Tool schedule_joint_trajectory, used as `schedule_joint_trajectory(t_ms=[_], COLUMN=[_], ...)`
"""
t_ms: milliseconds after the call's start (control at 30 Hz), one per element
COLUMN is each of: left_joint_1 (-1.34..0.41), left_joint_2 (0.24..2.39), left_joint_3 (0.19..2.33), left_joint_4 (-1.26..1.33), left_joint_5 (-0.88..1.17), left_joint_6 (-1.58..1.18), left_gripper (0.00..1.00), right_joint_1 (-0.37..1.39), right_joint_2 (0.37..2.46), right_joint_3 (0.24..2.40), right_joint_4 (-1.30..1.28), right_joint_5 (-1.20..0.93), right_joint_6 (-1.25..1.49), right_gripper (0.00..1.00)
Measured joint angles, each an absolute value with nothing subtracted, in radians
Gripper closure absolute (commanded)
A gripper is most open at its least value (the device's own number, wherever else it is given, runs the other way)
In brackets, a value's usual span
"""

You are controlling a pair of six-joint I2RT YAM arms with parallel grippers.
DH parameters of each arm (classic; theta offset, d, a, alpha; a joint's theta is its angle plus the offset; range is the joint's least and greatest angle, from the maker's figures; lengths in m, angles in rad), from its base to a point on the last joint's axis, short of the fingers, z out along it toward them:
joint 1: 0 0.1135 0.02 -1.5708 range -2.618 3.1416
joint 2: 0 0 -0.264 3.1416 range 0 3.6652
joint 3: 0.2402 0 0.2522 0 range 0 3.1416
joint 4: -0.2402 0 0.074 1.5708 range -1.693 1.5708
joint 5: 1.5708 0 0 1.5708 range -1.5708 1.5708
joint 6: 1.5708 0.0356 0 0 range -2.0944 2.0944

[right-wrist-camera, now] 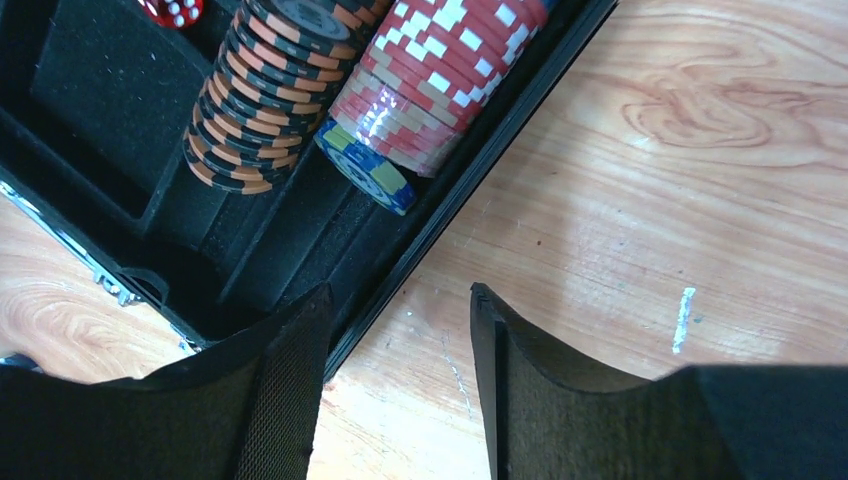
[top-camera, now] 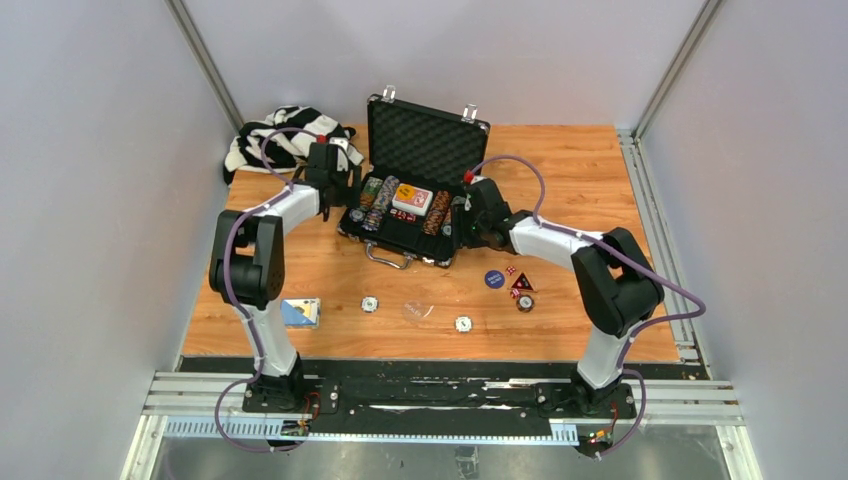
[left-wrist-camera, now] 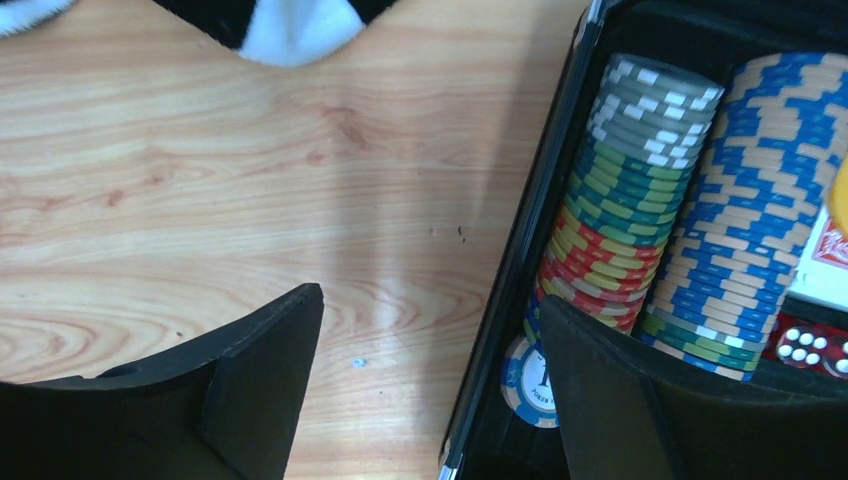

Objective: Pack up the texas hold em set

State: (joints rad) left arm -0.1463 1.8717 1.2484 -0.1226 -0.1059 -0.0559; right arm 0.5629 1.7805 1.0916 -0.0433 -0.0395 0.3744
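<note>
The black briefcase [top-camera: 425, 140] is sitting open, foam lid standing up. Inside it, multicoloured chips [left-wrist-camera: 640, 200] are lying in rows beside the card deck [top-camera: 412, 200] and red dice [left-wrist-camera: 812, 345]. The left gripper [left-wrist-camera: 428, 300] is gaping wide and the right gripper [right-wrist-camera: 400, 290] half open, each straddling one of its side walls. A few dealer buttons [top-camera: 369, 304] are lying loose in front of it.

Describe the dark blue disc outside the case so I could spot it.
Start at the open black briefcase in the middle of the wooden table. Off its front right corner lies the dark blue disc. Among the loose pieces there, it alone is round and solid dark blue.
</note>
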Motion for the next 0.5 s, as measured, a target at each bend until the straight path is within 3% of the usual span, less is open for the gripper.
schedule_joint_trajectory(t_ms=[333, 500], left_joint_1=[-0.146, -0.147], left_joint_2=[1.951, 1.953], left_joint_3=[1.338, 1.345], left_joint_4=[-0.223, -0.246], left_joint_5=[-0.078, -0.069], left_joint_6=[-0.072, -0.080], left_gripper=[0.27, 0.28], right_joint_1=[0.584, 0.584], right_joint_2=[1.806, 1.806], right_joint_3=[1.093, 1.106], right_joint_4=[-0.032, -0.052], right_joint_5=[-0.033, -0.005], right_joint_6=[0.398, 0.421], right_gripper=[0.88, 0.99])
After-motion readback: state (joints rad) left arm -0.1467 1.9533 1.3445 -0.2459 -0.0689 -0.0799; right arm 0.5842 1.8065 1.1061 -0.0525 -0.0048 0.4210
